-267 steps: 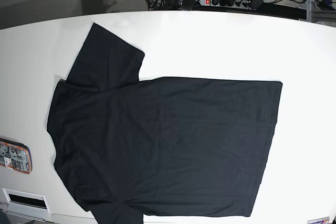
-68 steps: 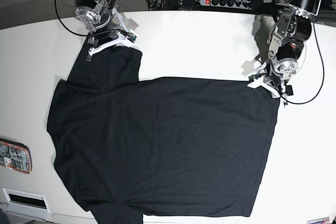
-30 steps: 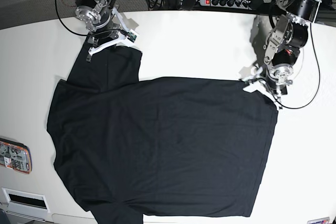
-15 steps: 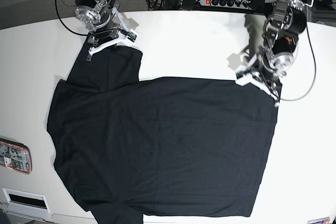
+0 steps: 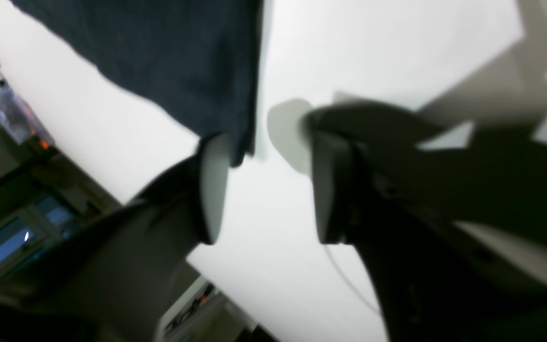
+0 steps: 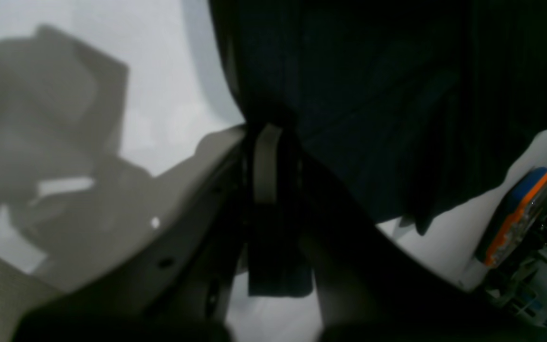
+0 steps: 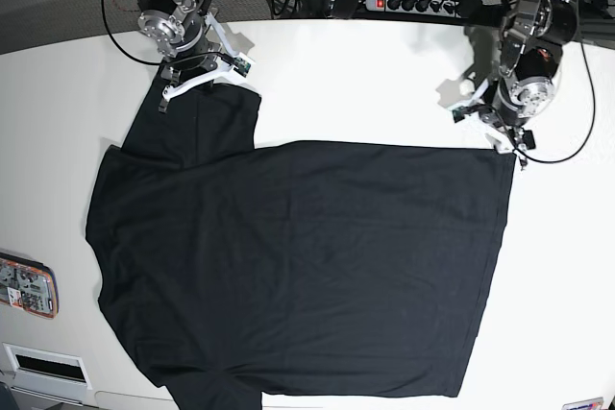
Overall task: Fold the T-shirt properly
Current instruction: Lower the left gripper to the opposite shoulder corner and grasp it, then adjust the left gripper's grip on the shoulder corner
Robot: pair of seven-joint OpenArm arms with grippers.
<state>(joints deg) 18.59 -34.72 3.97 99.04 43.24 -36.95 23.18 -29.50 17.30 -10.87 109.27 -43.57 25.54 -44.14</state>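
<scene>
Beside T-shirt (image 7: 298,266): orange-blue device (image 7: 27,287).

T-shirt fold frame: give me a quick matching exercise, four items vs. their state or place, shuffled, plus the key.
Column 1:
1. left gripper
2. right gripper
3. T-shirt
4. power strip

Column 2:
A. spread flat on the white table
B. off the table, behind its far edge
C. fingers apart at the shirt's hem corner
D. shut on the sleeve edge

Pairs: 1-C, 2-D, 3-A, 4-B
</scene>
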